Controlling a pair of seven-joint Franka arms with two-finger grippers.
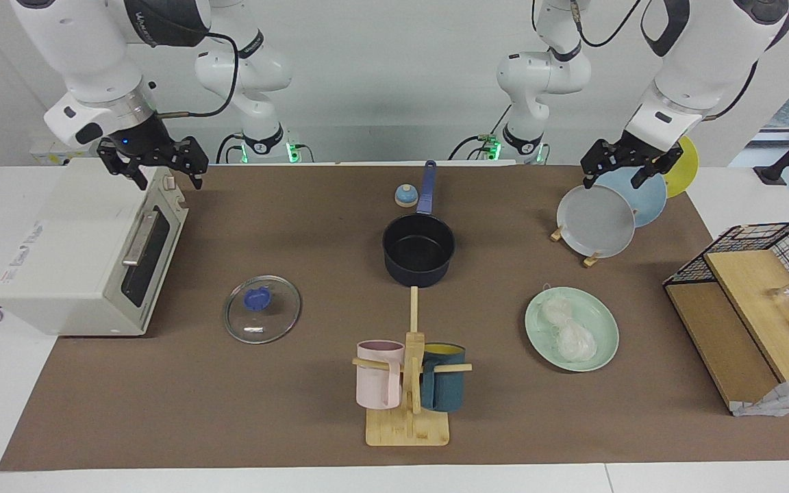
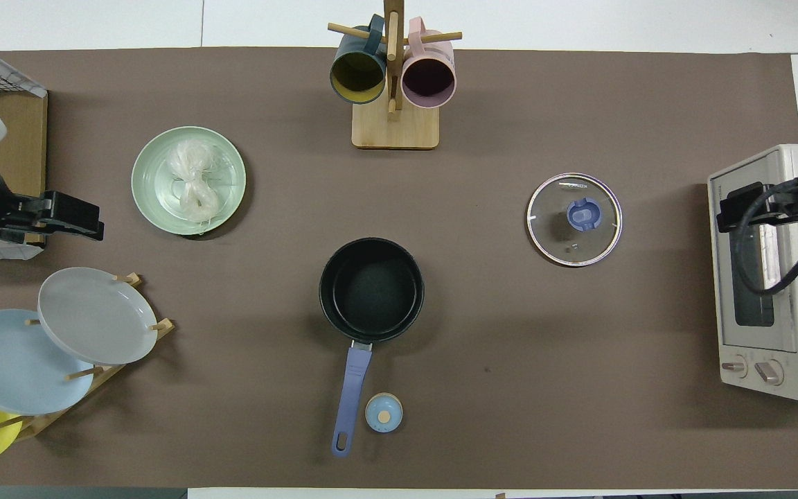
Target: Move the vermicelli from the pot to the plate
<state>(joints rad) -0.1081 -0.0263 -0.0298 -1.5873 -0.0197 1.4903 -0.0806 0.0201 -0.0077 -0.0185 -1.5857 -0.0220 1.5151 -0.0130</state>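
Vermicelli point(image 1: 568, 327) lying on the plate point(image 1: 603, 311), pot point(image 1: 418, 250) empty, both off to the side of the raised left gripper point(image 1: 624, 168), fingers apart, gripping nothing. Right gripper point(image 1: 155, 164) waiting over the oven point(image 1: 72, 253), fingers apart. Risking only a knock against the racked grey plate point(image 1: 595, 220) when lowering carelessly.

pot point(image 1: 418, 250): mid-table, landmark
vermicelli point(image 1: 568, 329): on plate point(image 1: 600, 311), farther from robots than pot, twd left arm's end
lid point(image 1: 261, 318): farther than pot, twd right arm's end
mug rack point(image 1: 409, 411): farther than pot, in line w/ it
oven point(image 1: 72, 253): right arm's end
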